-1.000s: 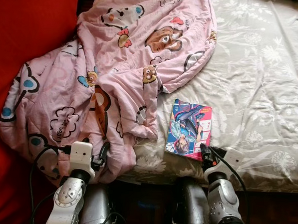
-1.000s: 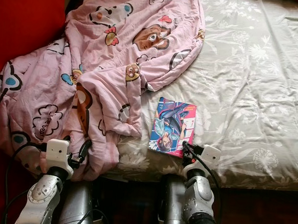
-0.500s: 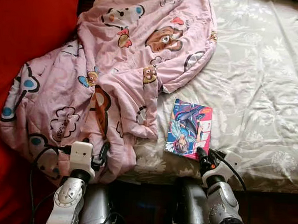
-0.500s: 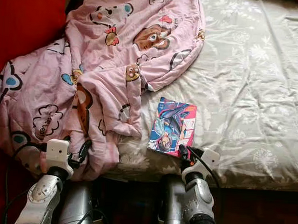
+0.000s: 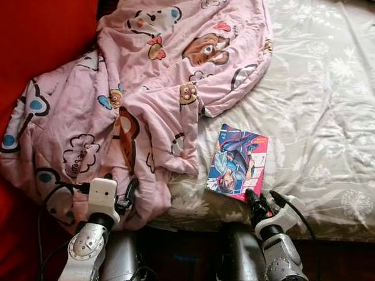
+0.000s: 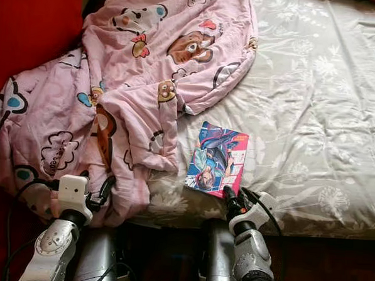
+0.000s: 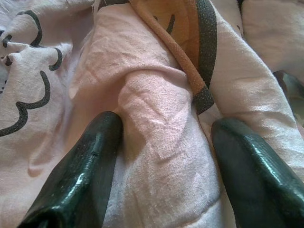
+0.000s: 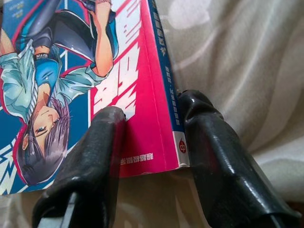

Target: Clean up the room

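I see a soft, matt pink blanket (image 5: 146,94) of finely woven cloth, creased, with printed cartoon figures. Beside it the bed sheet (image 5: 328,97) has a faint silky sheen and a pale flower print. The comic book (image 5: 238,162) has a glossy paper cover. My right hand's fingers (image 8: 223,161) look like smooth, shiny black rubber.

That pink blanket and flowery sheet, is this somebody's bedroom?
Most likely a bedroom. The robot stands at the edge of a bed with a grey flowered sheet, a rumpled pink cartoon blanket heaped on it, and a comic book lying by the near edge.
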Robot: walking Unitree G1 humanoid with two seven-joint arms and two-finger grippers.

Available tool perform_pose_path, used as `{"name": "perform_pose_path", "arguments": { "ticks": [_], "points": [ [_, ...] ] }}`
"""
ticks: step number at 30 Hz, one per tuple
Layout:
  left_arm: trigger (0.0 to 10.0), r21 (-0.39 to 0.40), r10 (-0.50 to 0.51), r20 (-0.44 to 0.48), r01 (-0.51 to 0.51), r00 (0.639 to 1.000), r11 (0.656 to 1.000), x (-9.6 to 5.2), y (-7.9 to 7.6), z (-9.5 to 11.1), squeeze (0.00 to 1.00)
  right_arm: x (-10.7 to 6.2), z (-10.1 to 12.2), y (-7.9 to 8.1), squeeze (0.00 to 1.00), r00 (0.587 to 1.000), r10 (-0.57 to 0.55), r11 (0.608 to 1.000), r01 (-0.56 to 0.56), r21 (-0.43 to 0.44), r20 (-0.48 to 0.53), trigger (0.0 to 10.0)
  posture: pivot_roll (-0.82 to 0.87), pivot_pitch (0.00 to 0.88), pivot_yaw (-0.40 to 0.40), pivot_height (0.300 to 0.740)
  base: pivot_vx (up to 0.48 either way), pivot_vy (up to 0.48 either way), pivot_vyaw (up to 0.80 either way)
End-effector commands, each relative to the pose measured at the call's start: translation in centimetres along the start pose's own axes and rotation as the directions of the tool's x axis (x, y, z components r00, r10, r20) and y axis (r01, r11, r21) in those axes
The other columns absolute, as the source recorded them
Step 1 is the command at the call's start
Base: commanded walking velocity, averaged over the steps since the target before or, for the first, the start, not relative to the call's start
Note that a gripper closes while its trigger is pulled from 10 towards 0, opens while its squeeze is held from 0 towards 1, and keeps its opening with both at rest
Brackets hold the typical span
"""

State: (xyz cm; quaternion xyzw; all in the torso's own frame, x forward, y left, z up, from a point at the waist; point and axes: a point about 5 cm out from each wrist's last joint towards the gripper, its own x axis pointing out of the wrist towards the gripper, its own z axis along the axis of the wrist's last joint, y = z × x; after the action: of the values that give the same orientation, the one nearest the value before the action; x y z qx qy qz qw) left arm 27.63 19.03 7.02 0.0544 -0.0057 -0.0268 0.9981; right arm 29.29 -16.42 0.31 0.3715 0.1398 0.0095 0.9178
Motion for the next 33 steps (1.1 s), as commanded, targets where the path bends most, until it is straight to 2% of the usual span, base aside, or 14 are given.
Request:
{"name": "perform_pose_path", "arguments": {
  "ticks": [1, 6, 7, 9, 10, 24, 28, 32, 33],
  "points": [
    [10.0, 0.012, -0.013, -0.064, 0.014, 0.998, 1.0, -0.9, -0.1, -1.4, 0.0, -2.0, -3.8, -1.8, 0.0, 0.984, -0.09, 0.99, 0.105, 0.09, -0.156, 10.0, 0.05, 0.345, -0.002, 0.574, 0.0, 0.0, 0.0],
    [10.0, 0.016, -0.012, -0.067, 0.013, 0.998, 1.0, -1.0, 0.0, -1.4, 0.0, -1.9, -4.1, -1.2, 0.0, 0.984, -0.05, 0.992, 0.069, 0.11, -0.169, 10.0, 0.05, 0.346, 0.0, 0.574, 0.0, 0.0, 0.0],
    [10.0, 0.016, -0.012, -0.067, 0.013, 0.998, 1.0, -1.0, 0.0, -1.4, 0.0, -1.8, -4.1, -1.1, 0.0, 0.985, -0.043, 0.991, 0.064, 0.121, -0.167, 4.0, 0.05, 0.347, 0.0, 0.574, 0.0, 0.0, 0.0],
    [10.0, 0.016, -0.012, -0.067, 0.013, 0.998, 1.0, -1.0, 0.0, -1.4, 0.0, -1.8, -4.2, -1.1, 0.0, 0.985, -0.038, 0.99, 0.06, 0.13, -0.167, 4.0, 0.05, 0.347, 0.0, 0.574, 0.0, 0.0, 0.0],
    [10.0, 0.017, -0.014, -0.069, 0.015, 0.998, 1.0, -1.0, -0.1, -1.5, 0.0, -1.6, -4.2, -0.7, 0.0, 0.986, -0.013, 0.991, 0.035, 0.127, -0.168, 0.0, 0.05, 0.347, 0.0, 0.574, 0.0, 0.0, 0.0],
    [10.0, 0.022, -0.013, -0.075, 0.015, 0.997, 1.0, -1.0, -0.2, -1.6, 0.0, -1.2, -3.5, -0.3, 0.0, 0.99, 0.0, 0.994, 0.015, 0.112, -0.138, 0.0, 0.05, 0.348, -0.003, 0.574, 0.0, 0.0, 0.0],
    [10.0, 0.026, -0.01, -0.078, 0.012, 0.997, 1.0, -1.0, -0.2, -1.6, 0.0, -0.5, -2.2, 0.1, 0.0, 0.997, 0.006, 0.999, -0.002, 0.051, -0.071, 0.0, 0.05, 0.348, -0.003, 0.574, 0.0, 0.0, 0.0],
    [10.0, 0.027, -0.007, -0.08, 0.009, 0.997, 1.0, -1.0, -0.1, -1.7, 0.0, 0.3, 0.2, 0.9, 0.0, 0.998, 0.008, 0.998, -0.004, -0.069, 0.062, 0.0, 0.05, 0.348, -0.004, 0.574, 0.0, 0.0, 0.0],
    [10.0, 0.027, -0.005, -0.08, 0.007, 0.997, 1.0, -1.0, -0.1, -1.7, 0.0, 0.6, 1.3, 1.4, 0.0, 0.993, 0.017, 0.992, -0.002, -0.122, 0.12, 0.0, 0.05, 0.348, -0.004, 0.574, 0.0, 0.0, 0.0]
  ]
}}
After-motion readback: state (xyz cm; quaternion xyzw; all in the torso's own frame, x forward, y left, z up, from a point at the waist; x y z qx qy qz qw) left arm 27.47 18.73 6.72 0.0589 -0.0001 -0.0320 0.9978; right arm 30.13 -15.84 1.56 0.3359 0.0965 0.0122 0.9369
